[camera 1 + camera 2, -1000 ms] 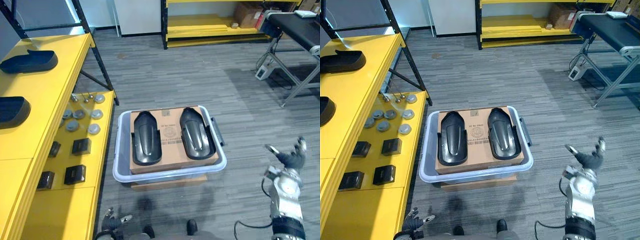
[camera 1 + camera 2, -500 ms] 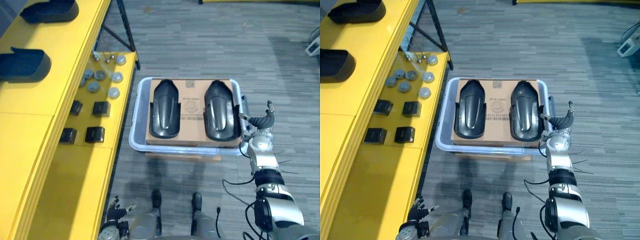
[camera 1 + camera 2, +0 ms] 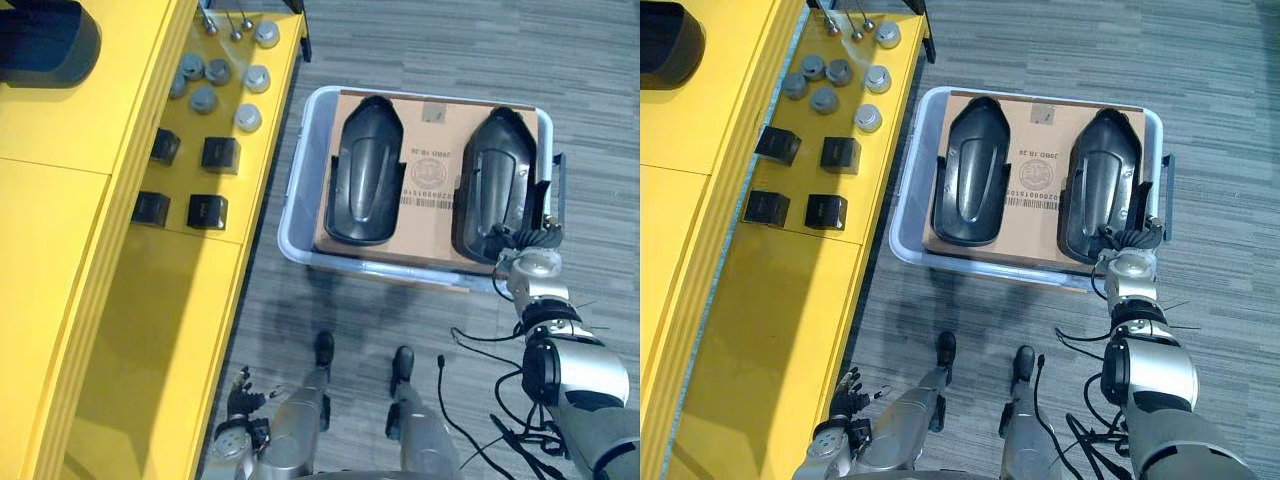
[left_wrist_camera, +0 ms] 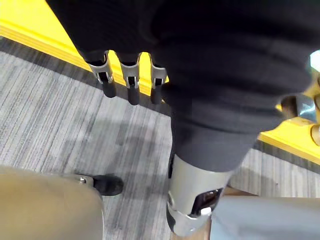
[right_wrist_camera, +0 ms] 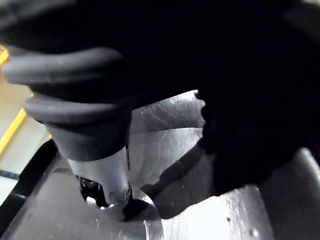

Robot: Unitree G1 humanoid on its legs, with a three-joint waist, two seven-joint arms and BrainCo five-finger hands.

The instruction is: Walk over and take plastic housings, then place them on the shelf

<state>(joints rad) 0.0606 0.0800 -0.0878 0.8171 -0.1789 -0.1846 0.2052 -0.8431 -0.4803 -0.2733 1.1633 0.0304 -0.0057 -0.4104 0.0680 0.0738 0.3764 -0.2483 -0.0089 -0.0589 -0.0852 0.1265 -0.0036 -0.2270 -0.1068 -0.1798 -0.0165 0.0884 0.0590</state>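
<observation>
Two black plastic housings lie side by side on a cardboard box (image 3: 430, 185) in a pale plastic bin (image 3: 300, 190) on the floor: the left housing (image 3: 362, 175) and the right housing (image 3: 498, 180). My right hand (image 3: 537, 252) sits against the near end of the right housing; in the right wrist view its dark cover hides most of the contact with the glossy housing (image 5: 210, 220). My left hand (image 4: 130, 80) hangs low by my side with straight fingers and holds nothing. Another black housing (image 3: 45, 40) lies on the yellow shelf (image 3: 60, 250).
The yellow shelf unit runs along my left. Its lower level holds several round metal parts (image 3: 215, 85) and small black boxes (image 3: 200, 180). Grey plank floor (image 3: 420, 40) surrounds the bin.
The view has tipped down and closed in on the bin. My right hand has come from beside the bin's right handle onto the near end of the right housing. The left hand hangs as before.
</observation>
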